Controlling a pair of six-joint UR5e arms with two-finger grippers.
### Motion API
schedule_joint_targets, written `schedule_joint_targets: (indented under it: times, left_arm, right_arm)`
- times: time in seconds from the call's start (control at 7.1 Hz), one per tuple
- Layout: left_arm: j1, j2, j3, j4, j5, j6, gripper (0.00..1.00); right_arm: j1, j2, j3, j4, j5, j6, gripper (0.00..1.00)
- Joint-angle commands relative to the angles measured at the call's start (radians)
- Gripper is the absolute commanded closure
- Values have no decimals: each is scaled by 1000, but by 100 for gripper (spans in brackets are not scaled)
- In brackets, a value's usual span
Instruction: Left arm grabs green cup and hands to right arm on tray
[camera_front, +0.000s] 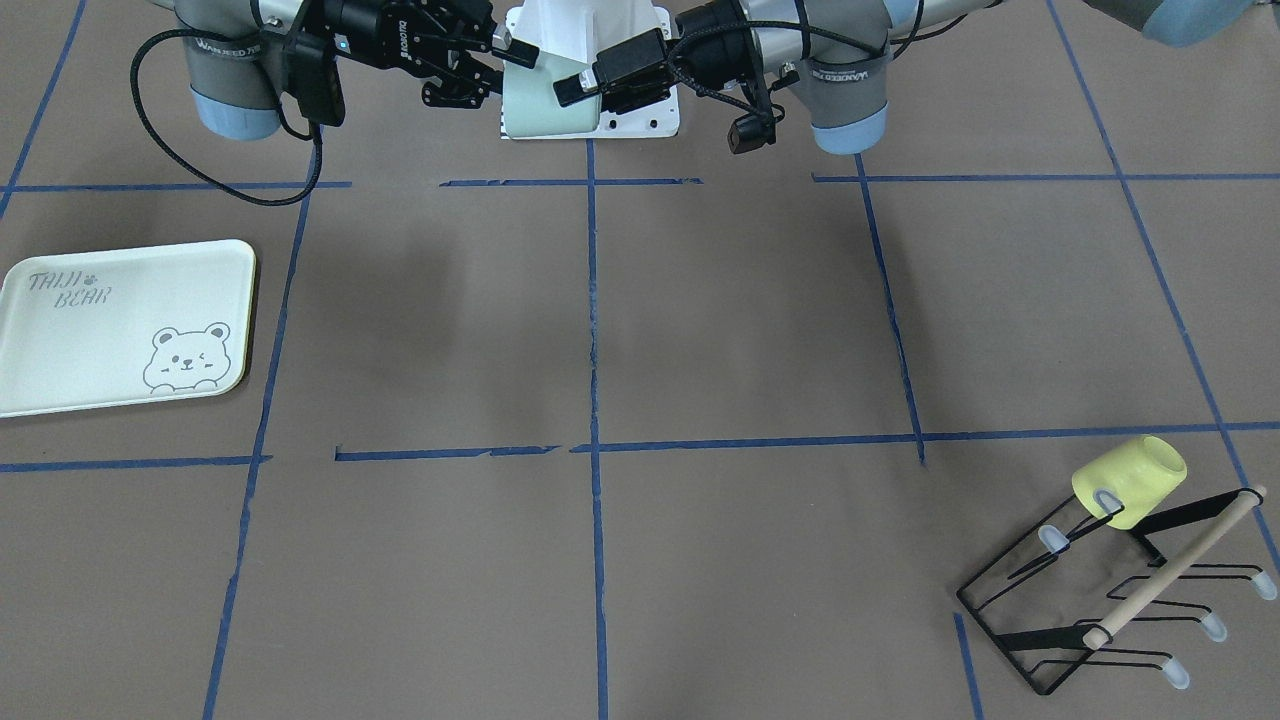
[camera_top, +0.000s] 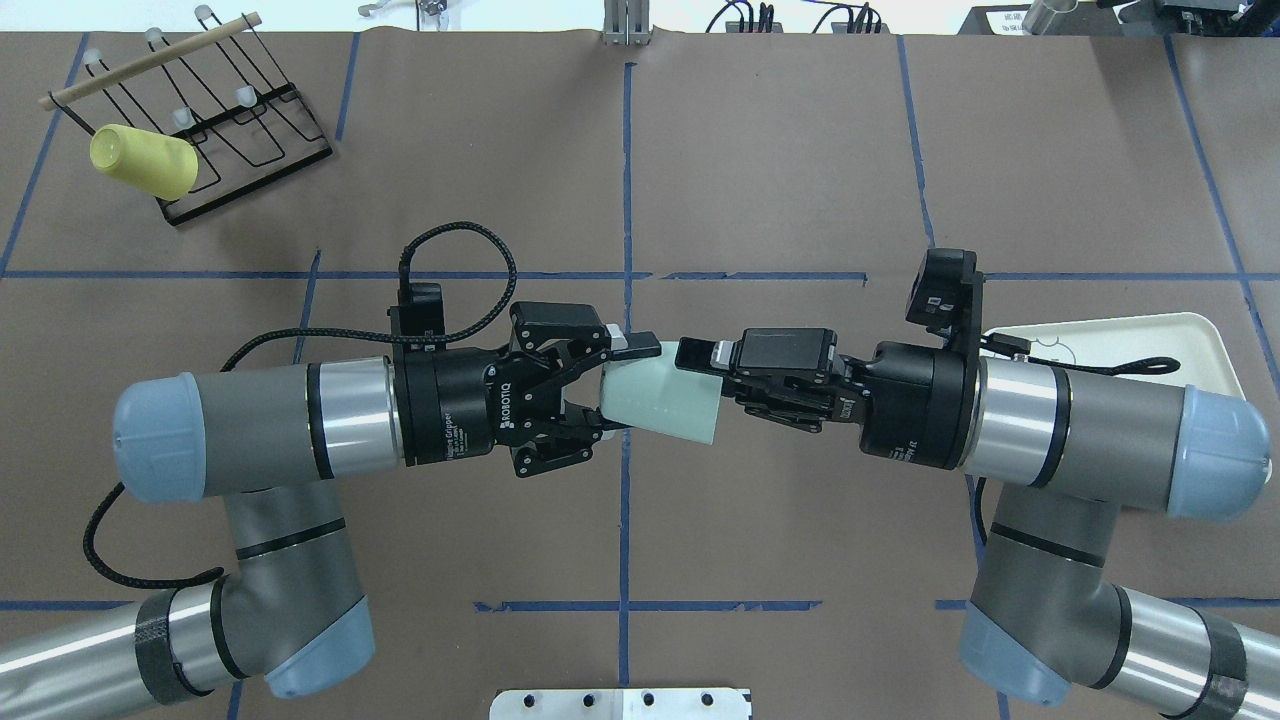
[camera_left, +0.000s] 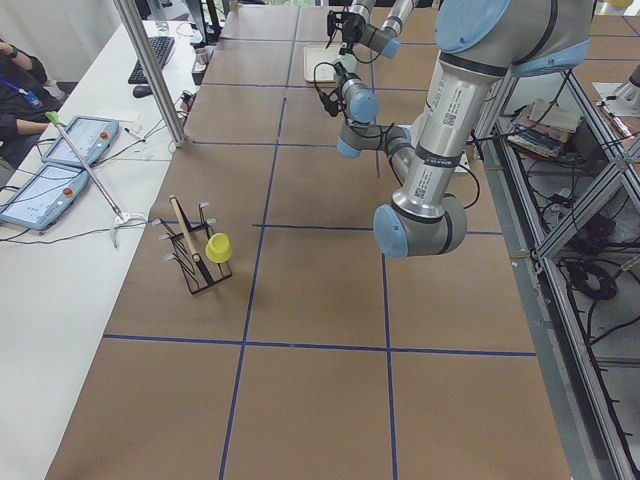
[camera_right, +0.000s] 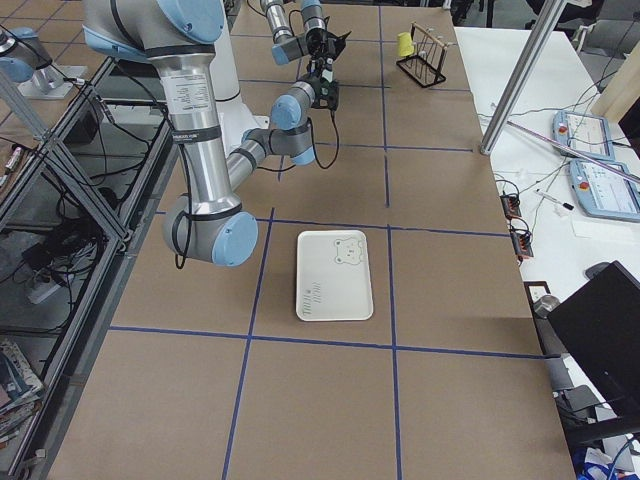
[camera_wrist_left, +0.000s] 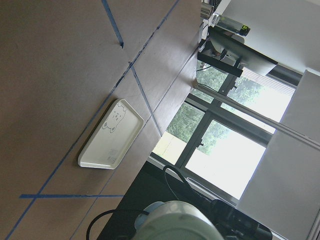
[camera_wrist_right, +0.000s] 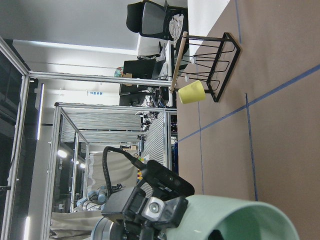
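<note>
Midair over the table's (camera_top: 760, 150) middle, my left gripper (camera_top: 615, 390) clamps the green cup (camera_top: 665, 400) across its base. My right gripper (camera_top: 700, 365), still part open, straddles the rim, which faces right for carrying to the tray (camera_top: 1200, 345) beyond.

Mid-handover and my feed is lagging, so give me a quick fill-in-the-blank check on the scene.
The left gripper and the right gripper meet at the ___, held above the table.
On the rack hangs the ___.
The tray bears a drawing of a ___.
Missing: green cup; yellow cup; bear.
</note>
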Motion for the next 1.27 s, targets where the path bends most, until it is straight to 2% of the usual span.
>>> schedule_joint_targets:
  times: [0.0,0.28,0.56,0.7,0.85,1.13]
  left_arm:
    - [5,-2,4,3,1,0,63]
    - [7,-2,4,4,1,0,62]
    - [7,-3,2,5,1,0,57]
    - [7,-5,4,2,1,13,15]
    - [5,-8,1,5,6,15,0]
    - [-31,-8,19,10,19,59,0]
  right_arm:
    - [0,0,0,0,0,0,57]
    - [0,0,-2,-2,0,0,77]
    - [0,0,-6,-2,0,-2,87]
    - [0,2,-6,-2,0,-5,97]
    - [-2,2,-6,0,0,-5,100]
    - [-2,2,-6,3,0,-6,100]
